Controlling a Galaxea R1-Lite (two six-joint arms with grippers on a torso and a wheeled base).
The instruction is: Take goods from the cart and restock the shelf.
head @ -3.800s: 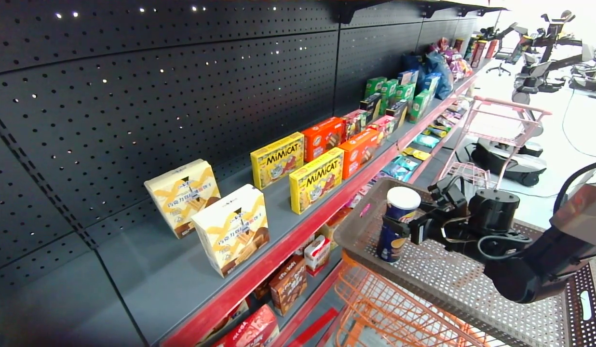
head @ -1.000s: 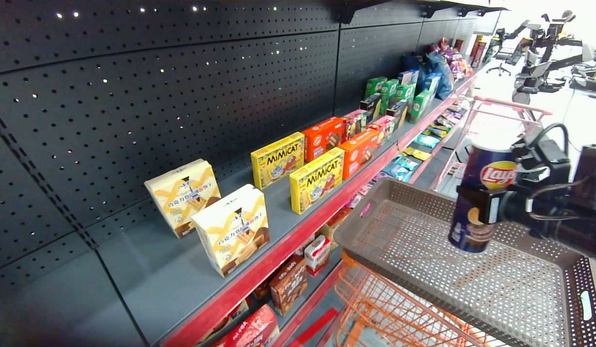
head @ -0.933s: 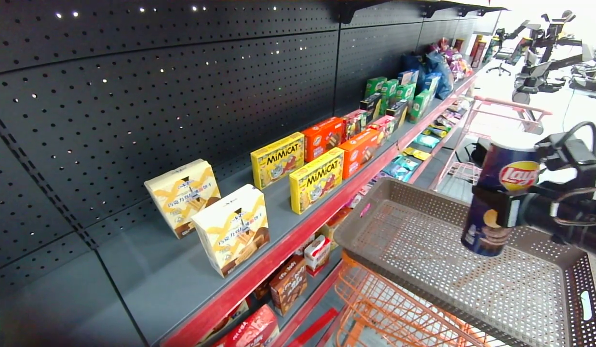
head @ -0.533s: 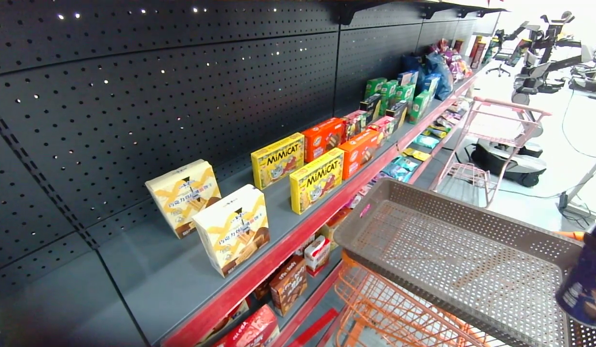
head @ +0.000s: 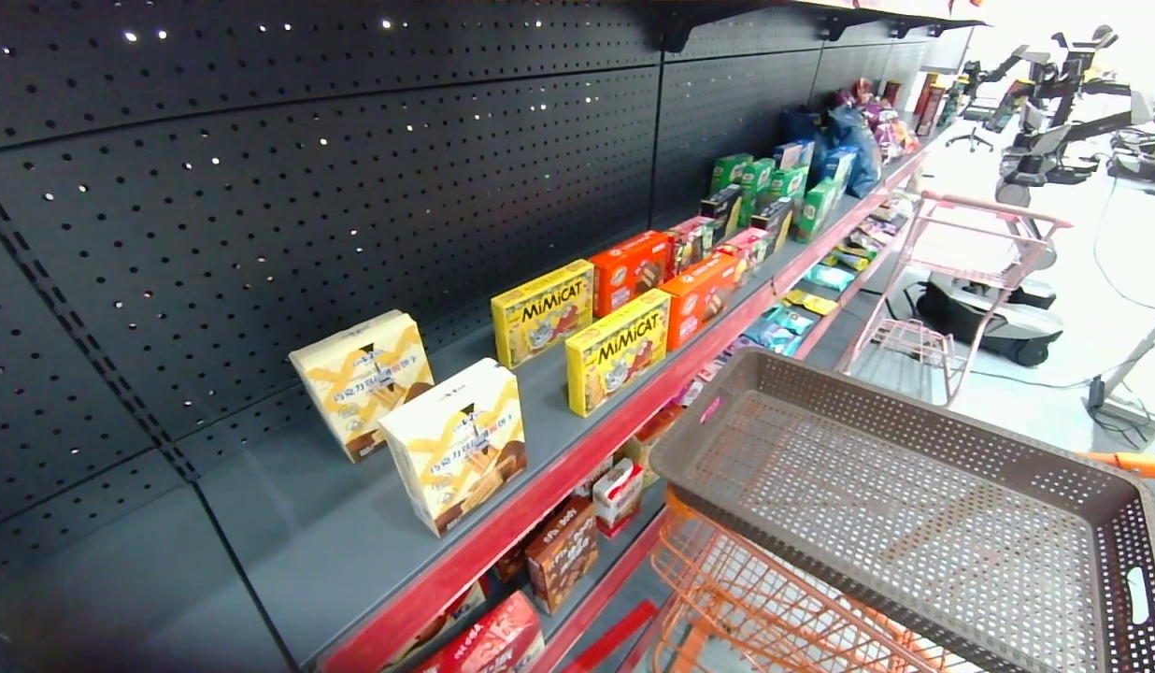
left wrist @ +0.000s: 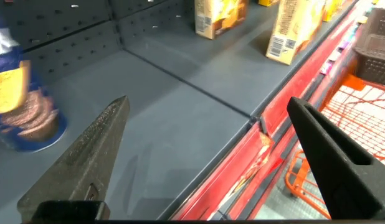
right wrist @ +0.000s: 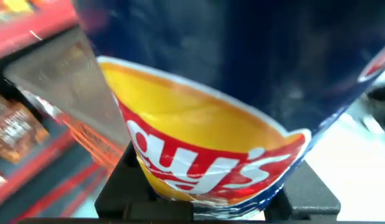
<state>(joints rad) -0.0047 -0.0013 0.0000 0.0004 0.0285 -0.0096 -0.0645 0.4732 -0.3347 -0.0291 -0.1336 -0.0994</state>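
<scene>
Shop aisle, bright at the far end.
Black perforated metal wall panels (head: 353,187) line the left side; a pink wire trolley (head: 956,271) stands farther along on a pale, seemingly glossy floor (head: 1091,327).

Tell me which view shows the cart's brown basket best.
The head view: nearly all the brown basket shows from above. The left wrist view catches one corner; the right wrist view perhaps a grey blur beside the can.

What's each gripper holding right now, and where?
Right gripper clamps the dark blue cylindrical chip can around its side wall; left gripper is open, empty.
</scene>
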